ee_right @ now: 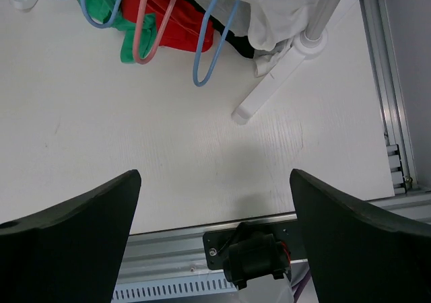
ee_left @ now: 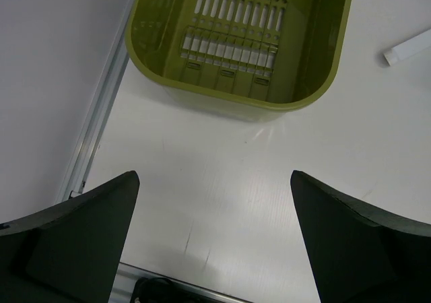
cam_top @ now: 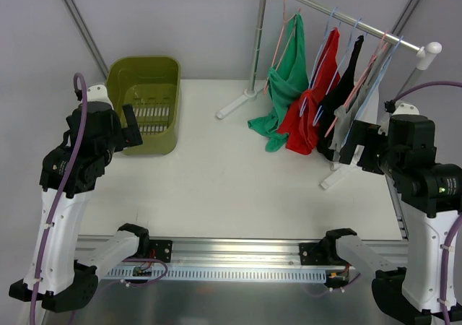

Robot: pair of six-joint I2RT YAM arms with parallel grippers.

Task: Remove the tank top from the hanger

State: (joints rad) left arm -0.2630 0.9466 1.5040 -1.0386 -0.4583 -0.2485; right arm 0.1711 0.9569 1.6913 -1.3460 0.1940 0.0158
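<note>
Several tank tops hang on hangers from a white rack (cam_top: 346, 22) at the back right: green (cam_top: 286, 87), red (cam_top: 312, 97), black (cam_top: 341, 90) and white (cam_top: 363, 105). Their hems rest on the table. My right gripper (cam_top: 359, 148) is open and empty, just right of the white top, above the rack's near foot. In the right wrist view its fingers (ee_right: 214, 178) frame bare table, with the red top (ee_right: 182, 20), white top (ee_right: 283, 13), a blue hanger (ee_right: 209, 54) and a pink hanger (ee_right: 145, 40) beyond. My left gripper (cam_top: 131, 128) is open and empty by the basket.
An olive-green basket (cam_top: 144, 101) stands at the back left; it also shows in the left wrist view (ee_left: 202, 91), beyond the open left gripper (ee_left: 214, 182). The rack's feet (cam_top: 234, 107) (ee_right: 269, 91) lie on the table. A metal rail (cam_top: 238, 256) runs along the near edge.
</note>
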